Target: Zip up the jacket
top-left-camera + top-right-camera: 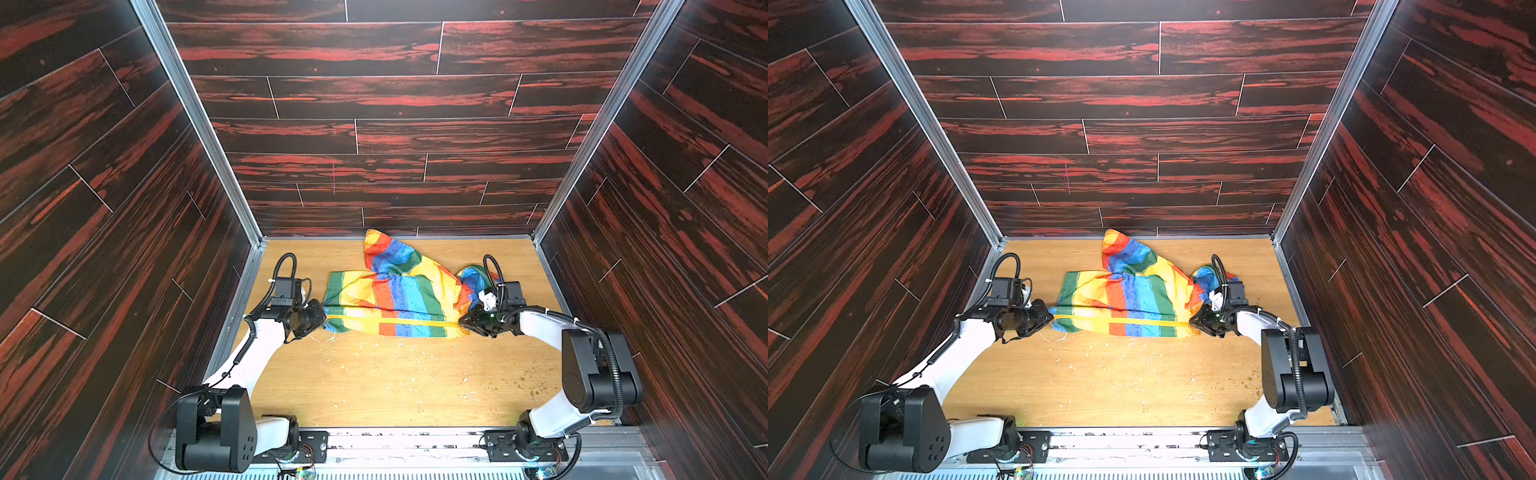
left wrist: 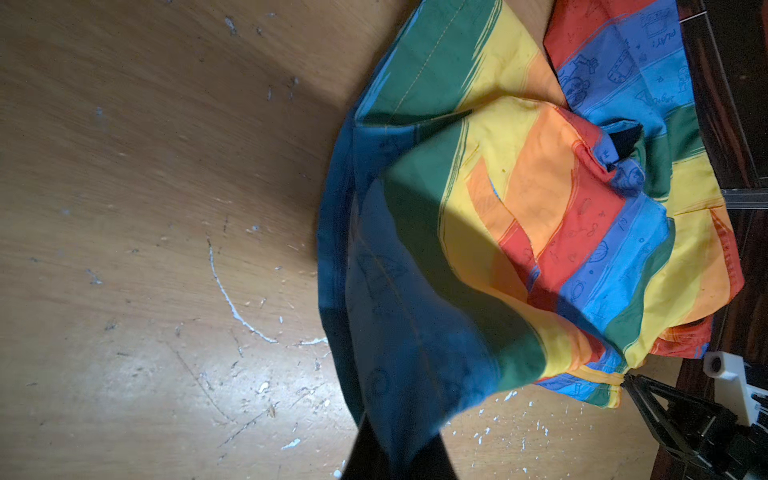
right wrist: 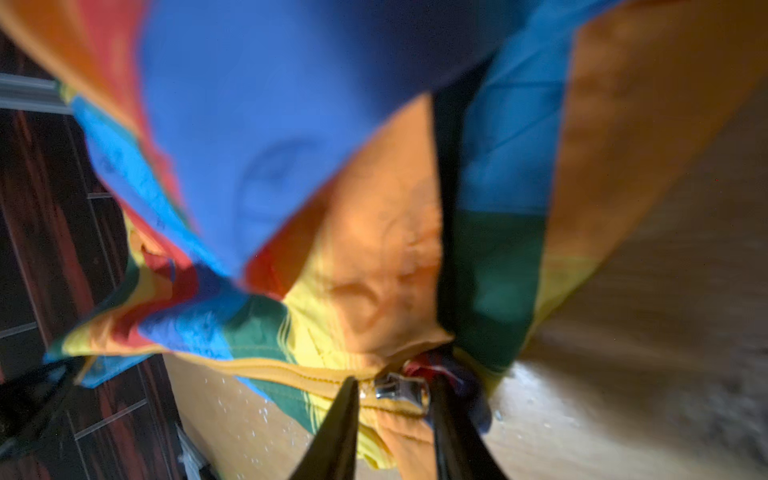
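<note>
Jacket [image 3: 374,257] zipper [image 3: 403,390] between right gripper's [image 3: 395,379] parted jaws

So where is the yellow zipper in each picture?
Both top views: the zipper runs along the jacket's near edge.
Left wrist: cannot tell, folds cover it.
Right wrist: close up, running to the silver slider.
Shared landmark: the right end effector at its end.

jacket [image 3: 291,145] blurred nr lens; left hand [image 2: 397,453] mostly cut off.
</note>
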Controlling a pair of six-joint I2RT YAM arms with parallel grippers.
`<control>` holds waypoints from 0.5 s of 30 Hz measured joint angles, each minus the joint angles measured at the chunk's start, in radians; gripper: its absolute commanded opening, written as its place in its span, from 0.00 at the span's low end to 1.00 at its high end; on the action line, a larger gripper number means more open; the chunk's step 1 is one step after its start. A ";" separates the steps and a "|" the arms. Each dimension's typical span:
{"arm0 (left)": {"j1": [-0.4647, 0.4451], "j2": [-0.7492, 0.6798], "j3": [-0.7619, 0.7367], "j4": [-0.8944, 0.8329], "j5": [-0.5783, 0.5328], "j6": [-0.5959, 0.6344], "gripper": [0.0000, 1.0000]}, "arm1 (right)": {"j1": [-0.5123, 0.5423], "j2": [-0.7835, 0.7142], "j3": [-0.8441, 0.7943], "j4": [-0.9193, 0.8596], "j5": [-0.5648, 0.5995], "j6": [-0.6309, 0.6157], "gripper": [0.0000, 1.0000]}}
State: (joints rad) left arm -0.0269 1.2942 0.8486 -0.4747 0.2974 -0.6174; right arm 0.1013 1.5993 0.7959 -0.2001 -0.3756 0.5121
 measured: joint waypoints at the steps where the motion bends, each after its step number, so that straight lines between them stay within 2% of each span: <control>1: 0.000 0.000 0.000 -0.006 -0.008 -0.003 0.33 | 0.000 -0.006 0.002 -0.007 0.017 -0.001 0.43; 6: 0.002 -0.020 0.038 -0.094 -0.074 0.025 0.60 | 0.000 -0.068 0.024 -0.060 0.120 -0.009 0.50; 7: 0.002 -0.026 0.050 -0.110 -0.088 0.026 0.83 | 0.000 -0.084 0.032 -0.070 0.139 -0.010 0.51; 8: 0.002 -0.035 0.068 -0.130 -0.105 0.038 0.91 | 0.000 -0.102 0.040 -0.079 0.159 -0.012 0.51; 15: 0.002 -0.166 0.143 -0.170 -0.232 0.086 1.00 | -0.002 -0.280 0.083 -0.114 0.293 -0.027 0.54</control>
State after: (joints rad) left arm -0.0250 1.1286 0.9916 -0.6449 0.0650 -0.5316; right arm 0.0998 1.3190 0.8791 -0.3138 -0.0830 0.4847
